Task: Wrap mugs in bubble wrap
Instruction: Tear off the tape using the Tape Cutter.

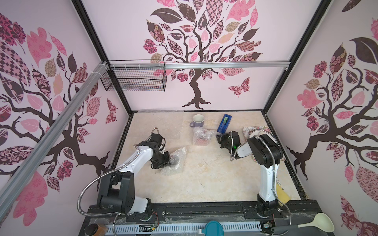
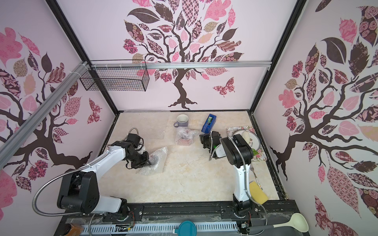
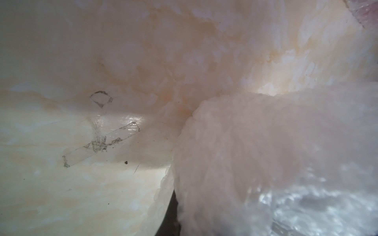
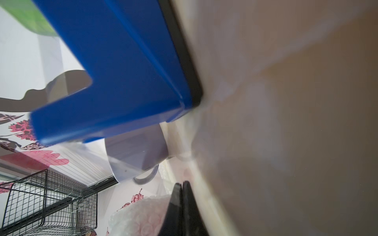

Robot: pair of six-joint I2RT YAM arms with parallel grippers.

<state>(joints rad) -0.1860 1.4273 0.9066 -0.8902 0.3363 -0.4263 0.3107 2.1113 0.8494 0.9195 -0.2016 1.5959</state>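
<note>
A lavender mug (image 1: 198,120) (image 2: 182,120) stands upright at the back of the table. In front of it lies a red mug bundled in bubble wrap (image 1: 201,137) (image 2: 185,137). My left gripper (image 1: 168,163) (image 2: 150,162) is buried in a second crumpled bubble wrap bundle (image 1: 176,161) (image 2: 156,161) and shut on it. That wrap (image 3: 266,153) hides the jaws in the left wrist view. My right gripper (image 1: 218,136) (image 4: 182,185) is shut and holds nothing. It hovers low between the wrapped mug and the blue tape dispenser (image 1: 224,122) (image 4: 122,71).
A flat bubble wrap sheet (image 1: 173,133) lies at the back left. A floral tray (image 1: 248,130) with a plate sits at the right under the right arm. A yellow sponge (image 2: 258,193) lies at the right front. A wire basket (image 1: 135,78) hangs on the back wall.
</note>
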